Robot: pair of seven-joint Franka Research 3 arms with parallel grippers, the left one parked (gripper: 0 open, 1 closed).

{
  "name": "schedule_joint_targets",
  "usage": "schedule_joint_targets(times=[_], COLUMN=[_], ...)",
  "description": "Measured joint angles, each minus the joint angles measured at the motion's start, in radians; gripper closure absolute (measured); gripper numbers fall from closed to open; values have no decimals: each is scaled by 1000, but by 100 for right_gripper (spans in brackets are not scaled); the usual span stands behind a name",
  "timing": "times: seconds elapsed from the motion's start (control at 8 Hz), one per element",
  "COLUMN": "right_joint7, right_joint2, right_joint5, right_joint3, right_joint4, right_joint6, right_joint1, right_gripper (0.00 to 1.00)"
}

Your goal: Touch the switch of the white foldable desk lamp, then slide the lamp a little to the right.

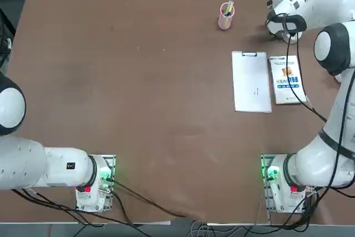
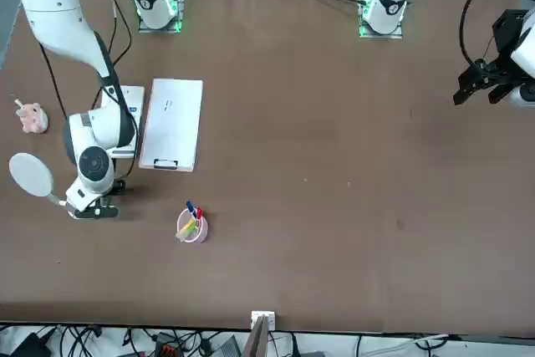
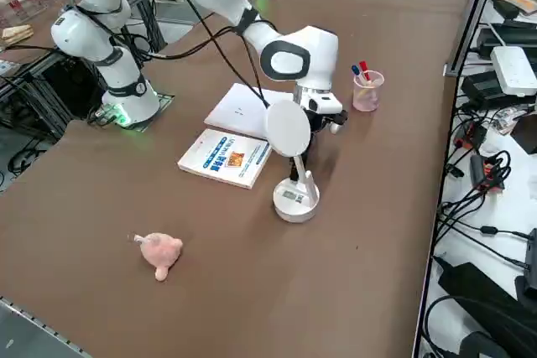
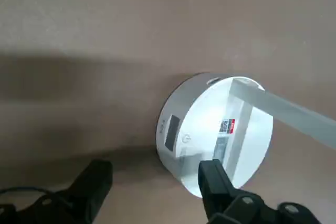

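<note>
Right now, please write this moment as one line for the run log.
right arm: over the lamp base | right fingers: open, holding nothing | pen cup: upright, apart from lamp

**5 kinds of thing near 1 lamp**

Around 1 white foldable desk lamp (image 3: 295,201): 1 right gripper (image 4: 156,167) just beside it; 1 book (image 3: 225,158) and 1 clipboard (image 3: 244,110) near; 1 pen cup (image 3: 367,92) and 1 pink toy (image 3: 160,251) farther off.

On the brown table (image 1: 138,109), a white clipboard (image 1: 251,82) is flanked at its right by a white-covered book (image 1: 287,80); above the clipboard, a pink pen cup (image 1: 226,16) is seen.
</note>
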Motion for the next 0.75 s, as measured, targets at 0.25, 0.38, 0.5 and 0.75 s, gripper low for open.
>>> schedule_joint_targets(times=[0.25, 0.38, 0.5, 0.75], right_joint7=[1, 2, 2, 3], right_joint2=[13, 17, 18, 19], right_joint5=[0, 0, 0, 0], right_joint3=[-1, -1, -1, -1], right_joint4=[7, 7, 7, 7], right_joint6=[14, 17, 19, 19], right_joint1=[-2, -5, -9, -13], right_gripper=[0, 0, 0, 0])
